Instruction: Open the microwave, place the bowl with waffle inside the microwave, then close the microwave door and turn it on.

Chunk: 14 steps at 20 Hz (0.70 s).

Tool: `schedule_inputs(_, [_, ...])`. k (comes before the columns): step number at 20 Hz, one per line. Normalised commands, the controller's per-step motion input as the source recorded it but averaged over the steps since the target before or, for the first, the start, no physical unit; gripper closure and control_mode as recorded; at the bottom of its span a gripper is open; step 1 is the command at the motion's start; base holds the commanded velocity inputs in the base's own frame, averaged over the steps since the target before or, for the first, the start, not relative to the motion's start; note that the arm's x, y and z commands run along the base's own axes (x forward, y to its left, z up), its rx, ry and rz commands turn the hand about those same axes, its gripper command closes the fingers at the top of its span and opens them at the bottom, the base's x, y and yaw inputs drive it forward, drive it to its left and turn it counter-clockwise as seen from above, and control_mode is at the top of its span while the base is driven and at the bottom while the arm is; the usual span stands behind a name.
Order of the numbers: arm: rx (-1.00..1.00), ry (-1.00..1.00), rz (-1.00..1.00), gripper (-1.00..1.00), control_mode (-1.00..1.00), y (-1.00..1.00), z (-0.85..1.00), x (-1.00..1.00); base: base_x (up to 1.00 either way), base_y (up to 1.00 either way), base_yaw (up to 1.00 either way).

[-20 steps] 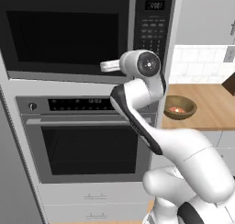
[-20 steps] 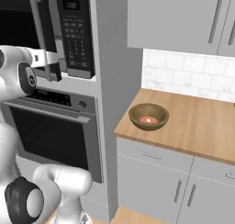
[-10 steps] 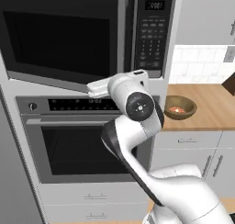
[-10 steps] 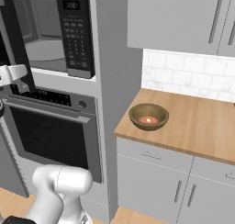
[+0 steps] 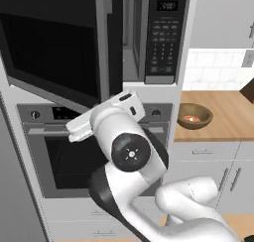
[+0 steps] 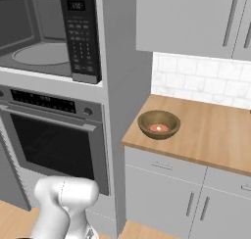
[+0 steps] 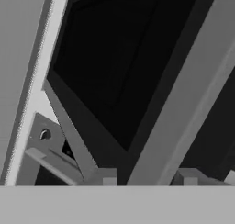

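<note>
The microwave (image 5: pixel 149 37) stands open, its grey cavity and glass turntable (image 6: pixel 34 54) showing beside the keypad panel (image 6: pixel 80 35). The microwave door (image 5: pixel 59 47) is swung out to the left, with its grey bar handle (image 5: pixel 102 47) upright at the free edge. In the hand view my gripper (image 7: pixel 146 178) is open, and the handle (image 7: pixel 183 103) runs slantwise between the two fingertips (image 7: pixel 103 177) in front of the dark glass. My white hand (image 5: pixel 82 128) hangs just below the door's lower edge. The wooden bowl with waffle (image 6: pixel 158 124) rests on the counter to the right.
The steel oven (image 6: pixel 54 135) with its horizontal handle sits under the microwave. The wooden counter (image 6: pixel 215 135) runs right of the bowl, with white cabinets (image 6: pixel 196 17) above and drawers below. My arm's big elbow joint (image 5: pixel 131 154) fills the foreground before the oven.
The microwave door has swung much farther open to the left. My arm has followed it left and toward the cameras, leaving the right base view except for its base.
</note>
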Motion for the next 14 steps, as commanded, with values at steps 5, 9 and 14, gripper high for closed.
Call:
schedule_inputs(5, [-0.12, 0.00, 0.06, -1.00, -1.00, 0.91, -0.32, -0.91, 0.00, 0.00, 0.00])
schedule_inputs(9, [0.01, -0.01, 0.16, -1.00, -1.00, 0.03, -0.16, -1.00, 0.00, 0.00, 0.00])
schedule_inputs(14, [0.17, -0.06, 0.14, -1.00, -1.00, -0.40, 0.03, -1.00, 0.00, 0.00, 0.00])
